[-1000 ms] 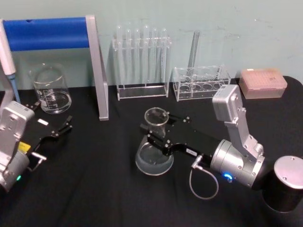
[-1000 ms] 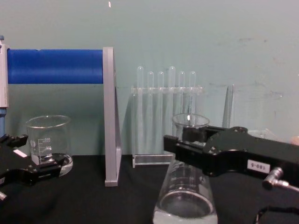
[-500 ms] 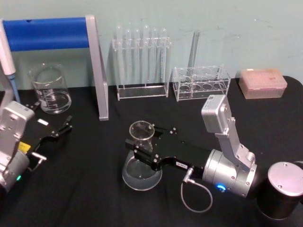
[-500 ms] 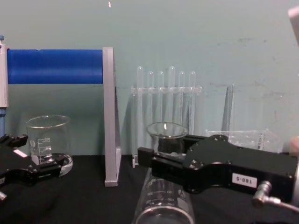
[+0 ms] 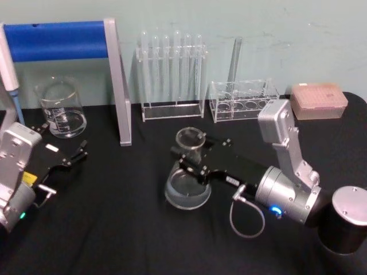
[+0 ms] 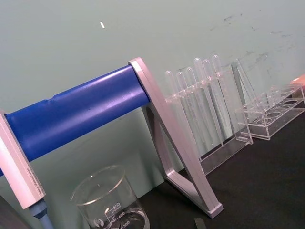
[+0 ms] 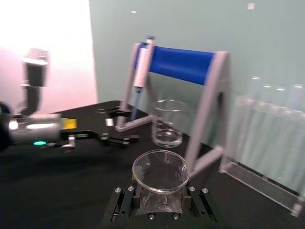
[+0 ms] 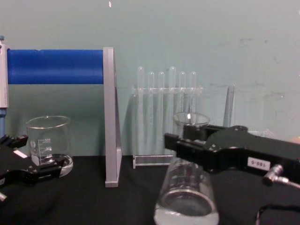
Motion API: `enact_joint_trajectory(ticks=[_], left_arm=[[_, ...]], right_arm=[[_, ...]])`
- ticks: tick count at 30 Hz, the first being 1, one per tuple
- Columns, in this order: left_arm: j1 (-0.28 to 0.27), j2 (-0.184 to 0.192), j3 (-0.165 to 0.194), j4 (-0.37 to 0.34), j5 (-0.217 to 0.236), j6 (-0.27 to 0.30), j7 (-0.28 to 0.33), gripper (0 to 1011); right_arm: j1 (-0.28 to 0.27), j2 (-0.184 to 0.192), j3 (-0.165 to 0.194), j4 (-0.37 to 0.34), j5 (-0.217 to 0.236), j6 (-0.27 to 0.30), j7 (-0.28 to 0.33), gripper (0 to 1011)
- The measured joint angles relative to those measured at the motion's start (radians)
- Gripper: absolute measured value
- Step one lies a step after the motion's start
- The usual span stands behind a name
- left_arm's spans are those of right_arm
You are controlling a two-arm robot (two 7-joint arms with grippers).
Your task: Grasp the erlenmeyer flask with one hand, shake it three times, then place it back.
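Pinching with the right gripper (image 5: 192, 162): jaws drawn in to the width of the glass neck, one on each side, just under the flared rim of the erlenmeyer flask (image 5: 185, 193). Gripping nothing else, touching nothing else. Reaching in from about four o'clock toward the middle of the black table (image 5: 114, 229).

Leaning a little in that grip, wide base low near the table's centre, with a shallow pool of clear liquid at the bottom. Hard to say from the chest view whether resting on the table or hanging just clear of it. Probably somewhere within the shaking, or near the set-down, going by the tilt.

Could slip through the jaws on a brisk swing: smooth glass, narrow contact. Could slosh out of the open mouth if tipped further. Could clip the test-tube rack (image 5: 172, 109) at twelve o'clock of the flask, or the grey stand leg (image 5: 118, 86) at ten o'clock, on a wide swing. Could land on one edge of the base and rock over if set down tilted.

Parked at nine o'clock, close to the beaker (image 5: 60, 109): left gripper (image 5: 71, 156).
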Motion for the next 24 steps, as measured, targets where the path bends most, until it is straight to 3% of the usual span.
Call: enact_joint_trajectory(ticks=[7,24], left_arm=[[0.000,0.000,0.000,0.000,0.000,0.000,0.000,1001],[0.000,0.000,0.000,0.000,0.000,0.000,0.000,1001]], right_arm=[[0.014,-0.008,0.054,0.039,-0.009,-0.005,-0.052,456],[0.032,-0.022,0.168,0.105,-0.022,-0.011,-0.111,456]])
